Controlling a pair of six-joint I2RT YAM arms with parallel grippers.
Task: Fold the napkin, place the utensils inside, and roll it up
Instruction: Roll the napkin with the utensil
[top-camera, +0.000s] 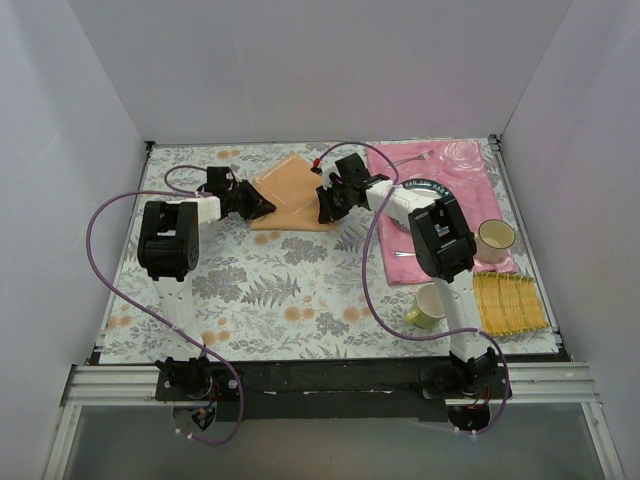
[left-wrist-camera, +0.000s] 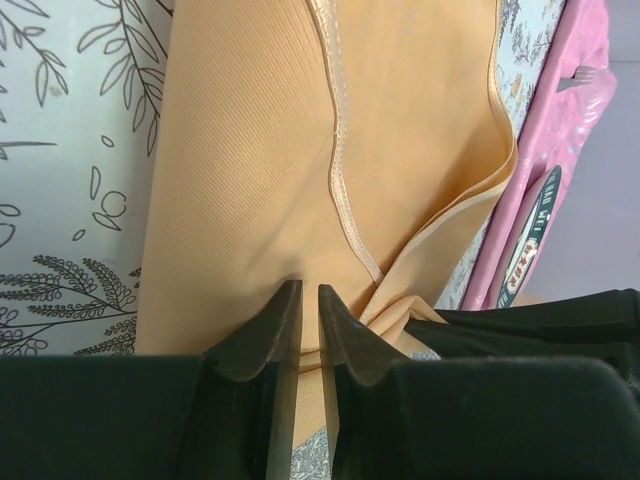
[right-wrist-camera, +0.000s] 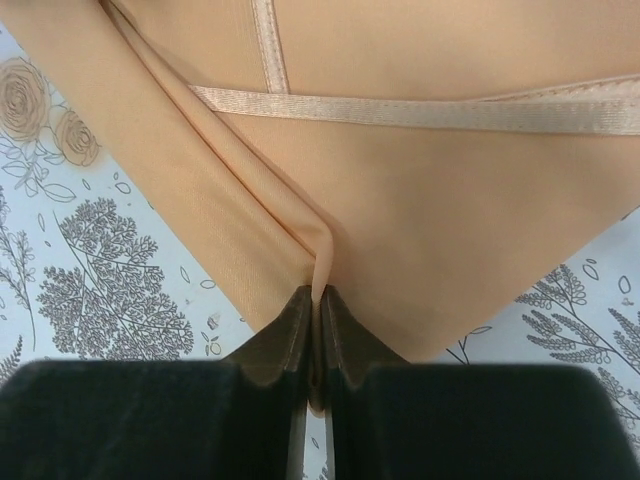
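Note:
The peach-orange napkin (top-camera: 295, 190) lies partly folded on the floral tablecloth, its hemmed edges showing (left-wrist-camera: 250, 150) (right-wrist-camera: 430, 200). My left gripper (top-camera: 263, 206) (left-wrist-camera: 308, 290) is at its left edge, jaws nearly together with cloth between them. At the napkin's right side, my right gripper (top-camera: 325, 210) (right-wrist-camera: 318, 292) is shut on a pinched ridge of the cloth. A silver fork (top-camera: 412, 159) lies at the far end of the pink placemat (top-camera: 470, 170). A slim silver handle (top-camera: 398, 255) pokes out from under my right arm.
A dark-rimmed plate (top-camera: 432, 185) sits on the placemat, mostly hidden by my right arm. A white cup (top-camera: 495, 238), a green cup (top-camera: 428, 306) and a yellow woven mat (top-camera: 510, 302) stand to the right. White walls close in the table.

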